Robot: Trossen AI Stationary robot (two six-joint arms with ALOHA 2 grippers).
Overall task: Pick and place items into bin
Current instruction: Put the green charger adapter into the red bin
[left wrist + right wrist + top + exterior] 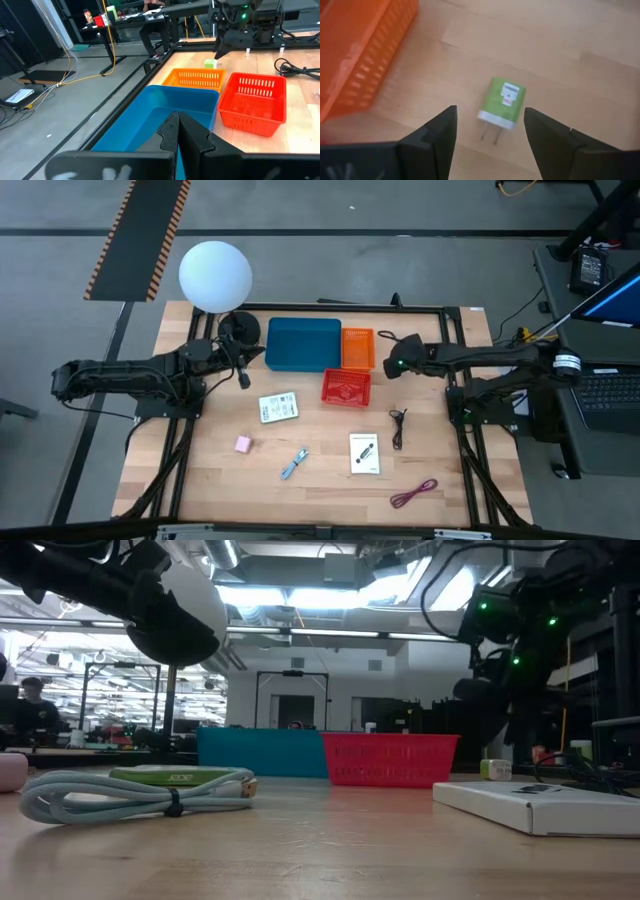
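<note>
A small green plug point(502, 102) with a white end and two prongs lies flat on the wood beside the orange basket point(360, 55). My right gripper point(490, 119) hangs open over it, slanting down, one finger on either side of its pronged end and neither touching it. The left wrist view shows the plug point(212, 63) under that gripper. My left gripper point(243, 377) is shut and empty at the left end of the blue bin point(303, 345). On the table lie two white cards point(279, 407) point(364, 452), a pink cube point(242, 443), a coiled light-blue cable point(294, 463), a black cable point(399, 425) and a maroon cable point(414, 494).
A red basket point(346, 388) stands in front of the blue bin and the orange basket point(357, 348). A white globe lamp point(214, 275) on a black base point(238, 330) stands at the far left. A black frame rail point(340, 308) runs along the far edge.
</note>
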